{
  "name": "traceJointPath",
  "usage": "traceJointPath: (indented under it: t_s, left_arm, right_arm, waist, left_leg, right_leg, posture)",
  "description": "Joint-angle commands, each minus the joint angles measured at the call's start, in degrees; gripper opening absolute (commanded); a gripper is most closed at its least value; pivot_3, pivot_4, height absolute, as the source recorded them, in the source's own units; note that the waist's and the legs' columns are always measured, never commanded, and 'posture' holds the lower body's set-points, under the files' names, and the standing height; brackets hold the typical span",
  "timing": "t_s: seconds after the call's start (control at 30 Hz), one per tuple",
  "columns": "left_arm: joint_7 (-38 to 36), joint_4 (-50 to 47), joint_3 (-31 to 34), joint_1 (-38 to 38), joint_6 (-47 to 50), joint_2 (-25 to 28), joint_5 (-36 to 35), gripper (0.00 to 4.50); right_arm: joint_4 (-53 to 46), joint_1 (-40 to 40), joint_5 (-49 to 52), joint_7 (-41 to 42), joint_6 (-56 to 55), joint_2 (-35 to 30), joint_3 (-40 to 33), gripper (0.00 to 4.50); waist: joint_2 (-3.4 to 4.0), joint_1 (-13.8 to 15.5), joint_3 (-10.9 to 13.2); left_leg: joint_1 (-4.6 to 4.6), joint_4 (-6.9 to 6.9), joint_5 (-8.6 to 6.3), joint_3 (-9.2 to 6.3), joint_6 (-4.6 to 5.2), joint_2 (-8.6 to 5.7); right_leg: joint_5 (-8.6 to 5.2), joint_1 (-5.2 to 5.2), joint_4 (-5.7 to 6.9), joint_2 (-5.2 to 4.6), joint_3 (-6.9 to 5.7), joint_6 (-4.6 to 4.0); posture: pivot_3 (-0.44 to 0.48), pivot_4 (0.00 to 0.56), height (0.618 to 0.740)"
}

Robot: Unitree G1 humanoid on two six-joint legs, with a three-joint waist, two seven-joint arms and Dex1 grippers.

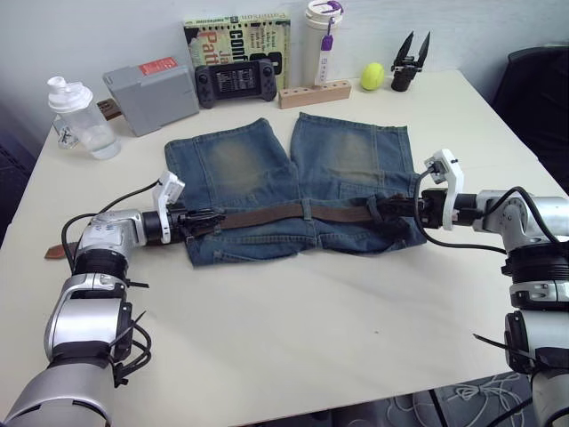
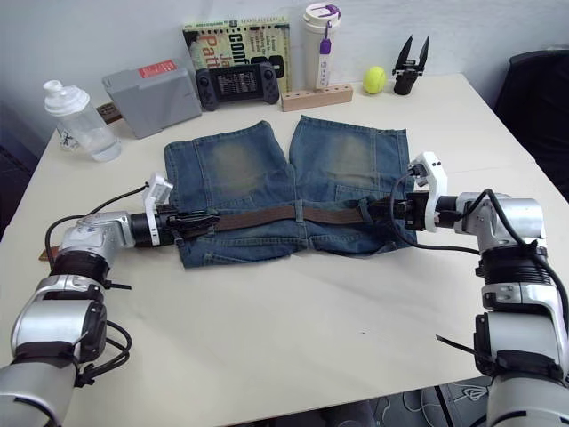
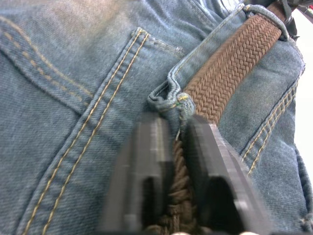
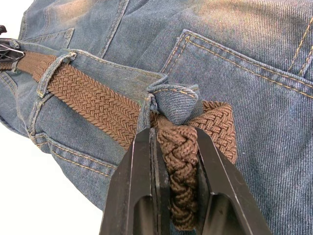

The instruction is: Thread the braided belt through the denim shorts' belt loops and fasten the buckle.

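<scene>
Here both claws, left (image 1: 206, 220) and right (image 1: 384, 209), pinch the braided belt (image 1: 267, 213).

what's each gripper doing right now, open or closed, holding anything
Left gripper: closed on the braided belt at the left end of the denim shorts waistband.
Right gripper: closed on the braided belt at the right end.

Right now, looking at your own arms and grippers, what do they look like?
Both arms are silver-grey metal segments joined by black ribbed collars, with black cables looping outside them. Each wrist carries a small white angular camera bracket. The left gripper and the right gripper each end in two black, flat, tapering fingers with hollowed inner faces.
</scene>
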Motion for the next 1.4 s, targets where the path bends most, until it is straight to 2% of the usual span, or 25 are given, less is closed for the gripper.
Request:
traceJointPath:
  t_s: [0.03,0.2,0.3,0.37,0.47,0.53,0.6,0.73,0.9,1.07,1.17,1.3,1.4]
  left_arm:
    - [1.45,-1.19,2.03,0.15,-1.83,-0.68,-0.61,0.09]
    - [-0.02,-6.27,5.45,0.97,-2.85,0.11,-3.48,0.09]
    - [0.27,-16.2,8.6,5.75,-7.18,0.82,-5.82,0.09]
    - [3.38,-28.26,11.37,12.67,-17.95,-0.24,-5.65,0.09]
    - [6.22,-43.33,10.66,27.06,-34.51,0.43,0.64,0.09]
    - [7.43,-47.62,10.86,32.46,-39.95,0.62,1.98,0.09]
    - [8.93,-49.18,11.0,38.09,-51.4,1.49,5.58,0.09]
    - [15.05,-44.2,11.89,45.92,-71.89,3.17,14.1,0.09]
    - [23.33,-34.7,11.29,48.5,-85.67,5.59,23.02,0.09]
    - [30.94,-26.67,10.45,49.25,-91.18,8.99,31.04,0.09]
    - [35.51,-23.41,8.95,49.63,-92.21,11.08,35.22,0.09]
    - [41.19,-20.92,7.16,50.42,-93.3,13.97,38.48,0.09]
    - [46.09,-19.27,7.04,51.36,-93.29,16.29,40.46,0.09]
  right_arm:
    - [-1.18,0.07,0.78,0.07,-0.8,0.05,-0.49,0.23]
    - [-3.17,1.42,1.9,0.71,-5.35,-0.61,-3.15,0.23]
    - [-11.72,7.32,3.75,4.48,-13.98,-2.19,-6.34,0.23]
    - [-21.5,13.7,7.09,5.6,-17.08,-2.24,-10.63,0.23]
    - [-36.78,26.27,7.38,7.4,-24.09,-3.55,-13.2,0.23]
    - [-42.27,31.62,7.27,7.77,-26.34,-4.43,-13.95,0.23]
    - [-47.45,36.92,8.46,7.28,-26.69,-5.07,-15.59,0.23]
    - [-52.85,50.05,4.66,8.94,-31.6,-7.94,-15.14,0.23]
    - [-50.67,58.06,-1.0,9.31,-36.23,-12.09,-11.45,0.23]
    - [-42.25,59.52,-7.33,7.38,-41.0,-15.77,-9.12,0.23]
    - [-40.03,59.21,-8.04,6.8,-42.56,-17.17,-8.28,0.23]
    - [-39.97,60.86,-7.98,7.48,-45.99,-18.64,-8.66,0.23]
    - [-40.25,61.78,-8.2,6.55,-50.99,-18.31,-9.7,0.23]
  waist:
    - [0.0,0.04,0.0]
    - [-0.02,0.15,0.01]
    - [-0.04,0.13,0.02]
    - [-0.04,0.13,0.03]
    - [-0.06,0.5,0.04]
    - [-0.05,0.85,0.04]
    - [-0.09,1.34,0.06]
    - [-0.13,2.65,0.03]
    - [-0.21,3.37,-0.01]
    - [-0.21,3.33,-0.1]
    - [0.19,3.21,-0.4]
    - [0.45,2.9,-0.56]
    - [0.51,2.67,-0.6]
  left_leg:
    - [-0.01,0.02,0.0,-0.01,0.0,0.0]
    - [-0.07,0.08,0.0,-0.03,0.0,0.0]
    - [-0.08,0.08,0.0,-0.04,0.01,0.0]
    - [-0.14,0.02,0.0,-0.15,0.0,0.03]
    - [-0.17,0.1,-0.02,-0.53,0.0,0.02]
    - [-0.17,0.06,-0.02,-0.49,0.0,0.02]
    - [0.01,0.05,-0.04,-0.42,-0.01,0.02]
    - [0.09,0.39,-0.1,-0.49,0.07,0.07]
    - [0.11,0.46,-0.18,-0.53,0.2,0.02]
    - [0.18,0.43,-0.18,-0.52,0.21,0.03]
    - [0.27,0.41,-0.18,-0.5,0.21,0.03]
    - [0.7,0.14,-0.19,-0.42,0.23,0.06]
    - [1.4,-0.49,-0.2,-0.33,0.25,0.18]
  right_leg:
    - [0.0,0.0,0.01,0.0,0.0,0.0]
    - [0.0,-0.01,0.02,-0.01,-0.01,0.0]
    - [0.0,-0.04,0.03,-0.01,-0.01,0.0]
    - [0.0,-0.15,0.06,-0.01,-0.05,0.0]
    - [0.0,-0.25,0.13,-0.04,0.06,0.0]
    - [0.0,-0.24,0.01,-0.04,0.09,0.0]
    - [0.0,-0.06,-0.03,-0.03,0.12,0.0]
    - [0.01,0.23,-0.04,-0.06,0.09,0.0]
    - [0.06,0.32,-0.12,-0.12,0.11,0.09]
    - [0.06,0.35,-0.13,-0.11,0.1,0.09]
    - [0.06,0.41,-0.13,-0.11,0.1,0.09]
    - [0.05,0.68,-0.2,-0.11,0.13,0.07]
    - [0.04,1.23,-0.59,-0.13,0.11,0.06]
  posture:
    - [0.0,0.15,0.726]
    - [0.0,0.15,0.726]
    - [0.0,0.15,0.726]
    - [0.0,0.15,0.726]
    - [0.0,0.15,0.726]
    - [0.0,0.15,0.726]
    - [0.0,0.15,0.726]
    - [0.0,0.15,0.726]
    - [0.0,0.15,0.726]
    - [0.0,0.15,0.726]
    - [0.0,0.15,0.726]
    - [0.0,0.15,0.726]
    - [0.0,0.15,0.726]
